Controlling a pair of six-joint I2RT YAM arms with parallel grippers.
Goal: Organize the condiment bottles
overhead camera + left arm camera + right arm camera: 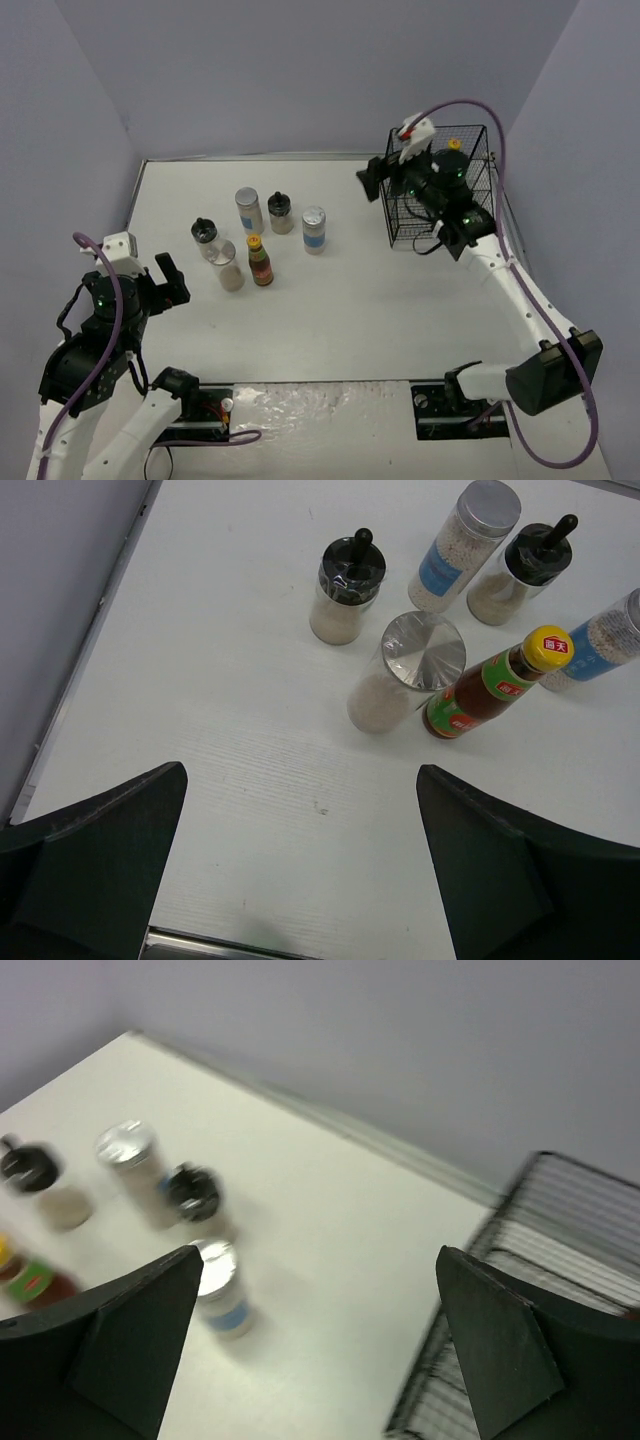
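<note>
**A:** Start at the left. What is that arm doing?

**B:** The left gripper [300,775] hangs over the near left part of the table [380,300]. Its jaws are spread wide and there is nothing between them. The bottles stand ahead of it, well clear of its fingers.

**A:** And the bottles, in order?

**B:** Six stand upright in a loose cluster left of the table's middle. Farthest left is the left shaker [204,232], clear with a black cap. Just right of it and nearer the arms is the plain jar [228,268], pale with a silver lid. The sauce bottle [260,262], dark with a yellow cap, is just beside that jar. I cannot tell whether the two touch.

**A:** Behind those?

**B:** A back row. The tall jar [248,210] has a silver lid and a blue label. The second shaker [280,213] stands close on its right. The end jar [314,230], also blue-labelled, stands a little apart, farthest right of the cluster.

**A:** The right side?

**B:** The right gripper [320,1255] is up in the air at the left face of the wire basket [470,200], in the far right corner. Its jaws are wide apart and it holds nothing. Its own camera view is blurred.

**A:** Anything in the basket?

**B:** The other sauce bottle [454,146]. Its yellow cap shows near the basket's back, but the arm and the wires hide its body.
</note>
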